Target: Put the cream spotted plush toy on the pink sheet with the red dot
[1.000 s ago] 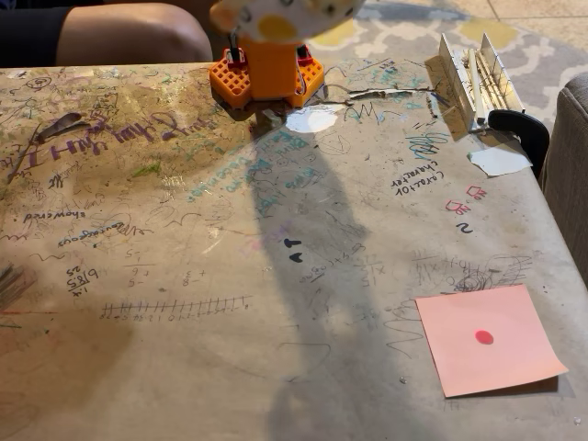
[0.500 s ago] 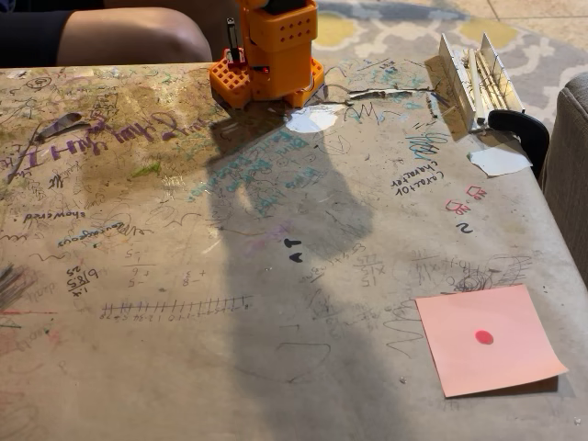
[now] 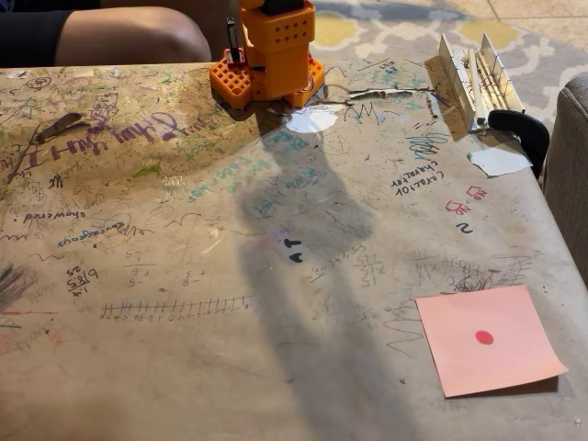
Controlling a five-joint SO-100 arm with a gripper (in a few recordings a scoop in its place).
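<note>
Since the toy has risen from view above the orange arm base [image 3: 271, 50], the pink sheet [image 3: 487, 338] lies bare on the bench [image 3: 184, 349]; hand state untellable.

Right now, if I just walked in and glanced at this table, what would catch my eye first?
Most likely the pink sheet with the red dot, lying flat and bare near the table's lower right corner in the fixed view. Next, the bright orange robot base at the far edge, top centre, casting a long dark shadow down the middle. Then the scribbled tabletop itself, covered in handwriting and doodles.
</note>
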